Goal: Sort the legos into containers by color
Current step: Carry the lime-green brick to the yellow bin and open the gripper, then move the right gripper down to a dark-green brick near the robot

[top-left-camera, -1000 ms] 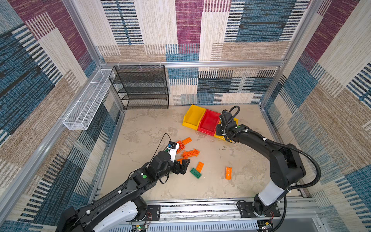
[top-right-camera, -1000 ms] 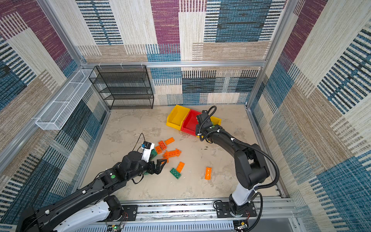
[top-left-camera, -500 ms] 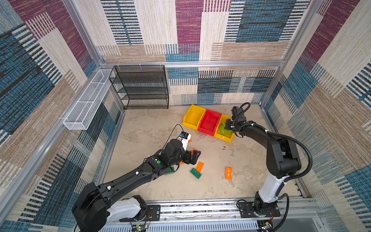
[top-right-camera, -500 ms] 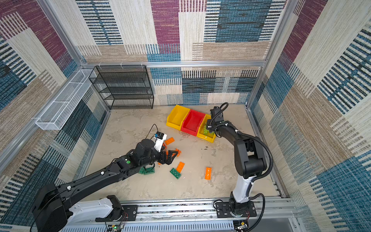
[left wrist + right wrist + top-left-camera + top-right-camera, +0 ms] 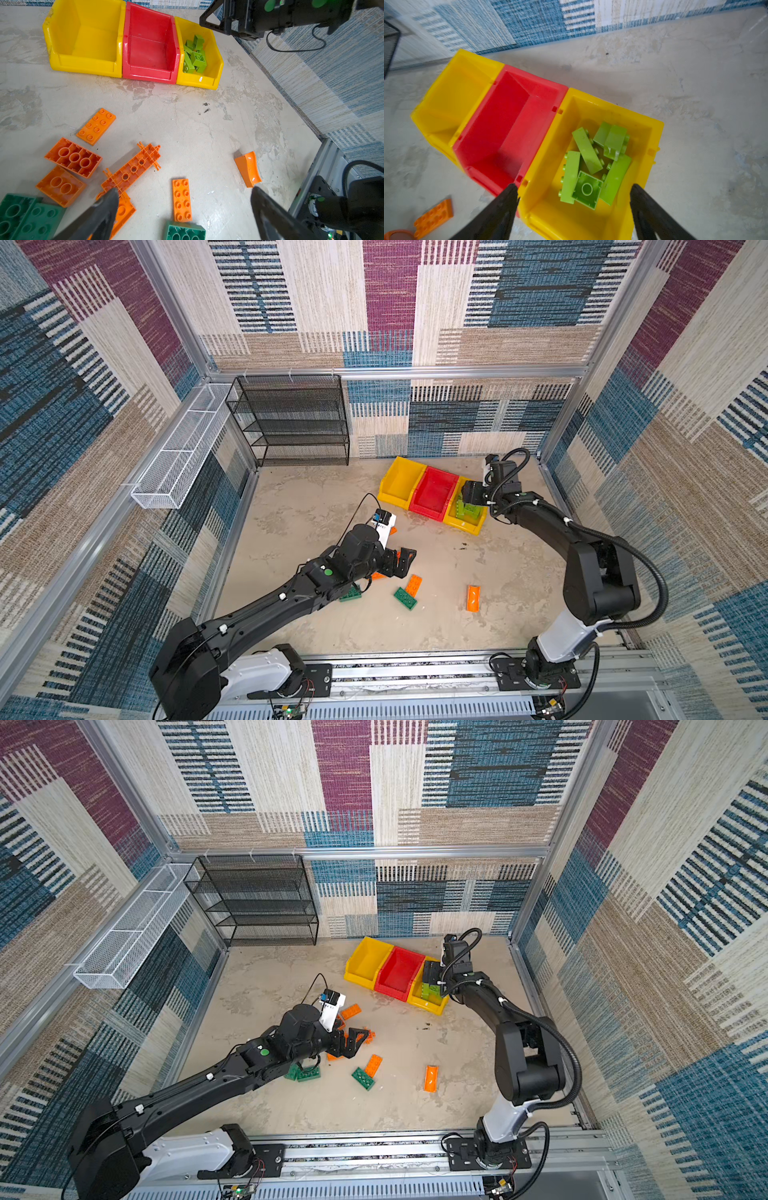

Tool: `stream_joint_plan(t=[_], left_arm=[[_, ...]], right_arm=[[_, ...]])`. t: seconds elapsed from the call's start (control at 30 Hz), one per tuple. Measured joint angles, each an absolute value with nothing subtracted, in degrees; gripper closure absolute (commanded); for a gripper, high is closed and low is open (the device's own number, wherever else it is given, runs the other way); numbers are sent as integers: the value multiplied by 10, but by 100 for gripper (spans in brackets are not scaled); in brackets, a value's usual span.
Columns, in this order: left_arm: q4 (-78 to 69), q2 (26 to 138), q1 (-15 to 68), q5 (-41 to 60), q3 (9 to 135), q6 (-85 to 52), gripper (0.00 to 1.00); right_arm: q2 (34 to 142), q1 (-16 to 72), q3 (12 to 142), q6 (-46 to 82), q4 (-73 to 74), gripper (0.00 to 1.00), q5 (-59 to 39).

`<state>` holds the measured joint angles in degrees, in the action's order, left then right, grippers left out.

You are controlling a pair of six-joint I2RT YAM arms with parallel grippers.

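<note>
Legos (image 5: 73,157), orange and dark green, lie scattered on the floor (image 5: 187,116). Left gripper (image 5: 184,191) hovers just above them, jaws wide apart, holding nothing; arm stretched low and forward across the floor. Farther back: right gripper (image 5: 573,187) hangs over the right yellow bin (image 5: 643,133), jaws wide apart, holding nothing; arm reaches forward with elbow raised, wrist tipped down. Lime legos (image 5: 588,153) lie piled inside that bin. Red bin (image 5: 508,116) and left yellow bin (image 5: 452,91) stand joined beside it.

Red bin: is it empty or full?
Empty. The red bin shows only its bare floor and walls in both wrist views.
</note>
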<state>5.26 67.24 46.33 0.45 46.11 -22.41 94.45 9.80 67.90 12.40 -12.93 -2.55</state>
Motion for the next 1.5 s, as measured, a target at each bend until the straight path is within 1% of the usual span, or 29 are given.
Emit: stream_joint_plan(t=[0.2, 0.37, 0.57, 0.77, 1.07, 1.27, 1.5], left_arm=[[94, 616, 498, -23, 439, -243, 0], [133, 547, 559, -83, 407, -283, 0], [195, 471, 620, -167, 366, -346, 0], [259, 421, 633, -227, 350, -374, 0], [283, 326, 634, -270, 281, -419, 0], [304, 277, 634, -287, 255, -434, 0], [331, 222, 634, -297, 234, -449, 0]], right_arm=[[810, 141, 566, 142, -123, 10, -61], [712, 202, 444, 168, -114, 10, -85], [665, 301, 346, 201, -97, 11, -103], [664, 369, 306, 211, -84, 13, -109], [678, 425, 322, 194, -90, 16, -99], [738, 485, 350, 196, -89, 18, -81], [838, 553, 410, 212, -100, 24, -39]])
